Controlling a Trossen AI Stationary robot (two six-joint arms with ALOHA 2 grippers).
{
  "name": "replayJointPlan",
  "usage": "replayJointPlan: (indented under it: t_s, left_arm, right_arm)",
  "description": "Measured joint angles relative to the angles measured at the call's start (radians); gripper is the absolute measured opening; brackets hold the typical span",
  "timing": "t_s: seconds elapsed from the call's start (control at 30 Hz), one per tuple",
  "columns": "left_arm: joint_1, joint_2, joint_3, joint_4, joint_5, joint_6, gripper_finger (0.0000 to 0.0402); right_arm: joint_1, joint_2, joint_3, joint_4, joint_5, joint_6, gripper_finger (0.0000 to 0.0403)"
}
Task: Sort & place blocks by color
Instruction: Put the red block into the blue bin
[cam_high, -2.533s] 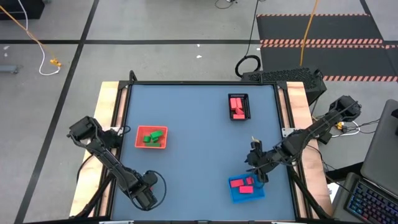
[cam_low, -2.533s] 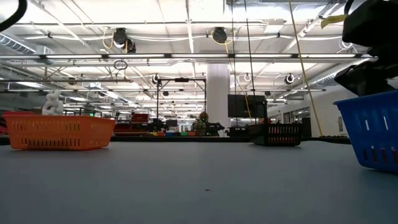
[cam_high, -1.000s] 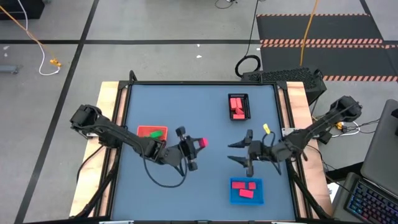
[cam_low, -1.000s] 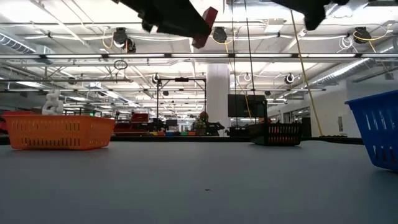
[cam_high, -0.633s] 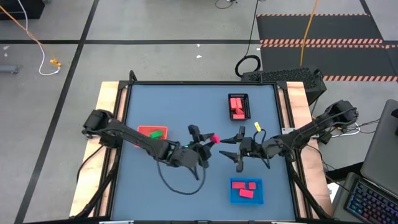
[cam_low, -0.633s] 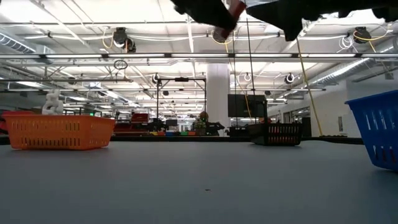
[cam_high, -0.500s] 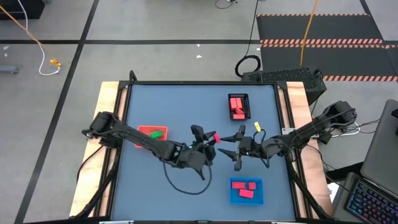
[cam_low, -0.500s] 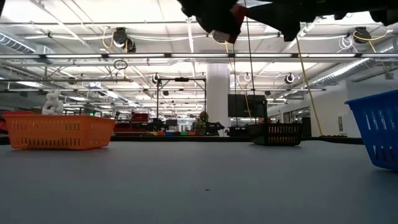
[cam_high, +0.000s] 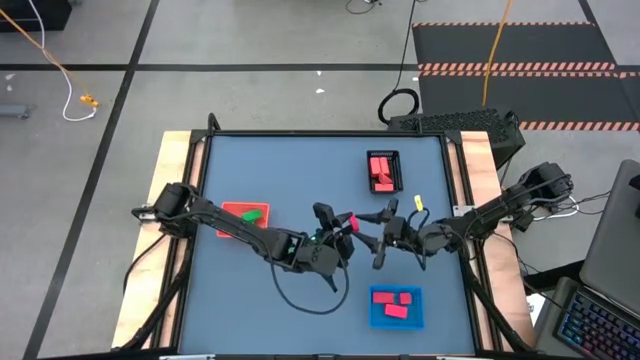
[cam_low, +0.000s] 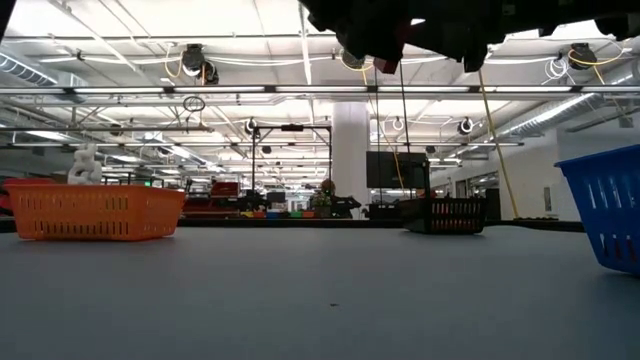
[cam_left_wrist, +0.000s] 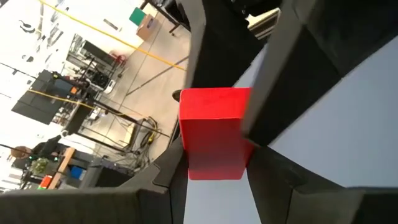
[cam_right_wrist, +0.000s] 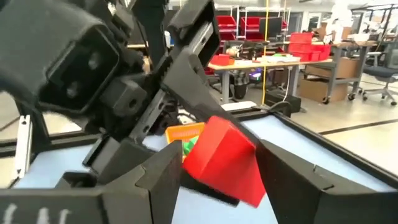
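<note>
A red block (cam_high: 349, 220) hangs in the air over the middle of the table, with my left gripper (cam_high: 343, 226) shut on it. My right gripper (cam_high: 378, 238) faces it from the table's right, open. In the right wrist view the block (cam_right_wrist: 221, 155) shows between that gripper's two fingers; I see no touch. The orange tray (cam_high: 226, 212) holds green blocks (cam_high: 250, 214). The black tray (cam_high: 397, 170) holds red blocks (cam_high: 380, 170), and the blue tray (cam_high: 397, 318) holds red-pink blocks (cam_high: 395, 302). My left gripper pinches the red block between its two fingers by the end nearest the wrist (cam_left_wrist: 214, 169). The fingers come in about level from the table's left. The block's other end (cam_left_wrist: 214, 102) sticks out past the fingertips, lifted well clear of the table.
In the low view the orange tray (cam_low: 95, 213) stands at the left, the black tray (cam_low: 445, 215) far back and the blue tray (cam_low: 605, 220) at the right. Both arms cross the top of that view, high above the table.
My left gripper has carried the red block toward the table's right, rolling its wrist, up to my right gripper. My right gripper has come a little toward the table's left and stayed open. The block now shows between the right fingers.
</note>
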Motion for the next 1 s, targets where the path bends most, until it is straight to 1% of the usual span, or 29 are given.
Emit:
replayJointPlan:
  t_s: [0.17,0.33,0.6,0.77,1.0]
  left_arm:
    - [-0.004,0.000,0.000,0.006,-0.006,0.000,0.0132]
    - [-0.017,0.000,0.000,0.022,-0.016,0.002,0.0132]
    - [-0.032,0.000,-0.001,0.022,-0.048,0.018,0.0132]
    - [-0.036,0.000,-0.001,0.019,-0.065,0.025,0.0132]
    - [-0.045,0.000,-0.001,0.018,-0.078,0.034,0.0132]
  right_arm:
    - [0.000,0.001,0.000,-0.020,0.005,0.006,0.0199]
    - [0.002,0.000,0.000,-0.048,0.055,0.007,0.0199]
    - [0.002,0.000,0.001,-0.057,0.080,0.007,0.0195]
    - [0.002,0.000,0.001,-0.061,0.083,0.007,0.0170]
    - [0.002,0.000,0.000,-0.067,0.083,0.003,0.0114]
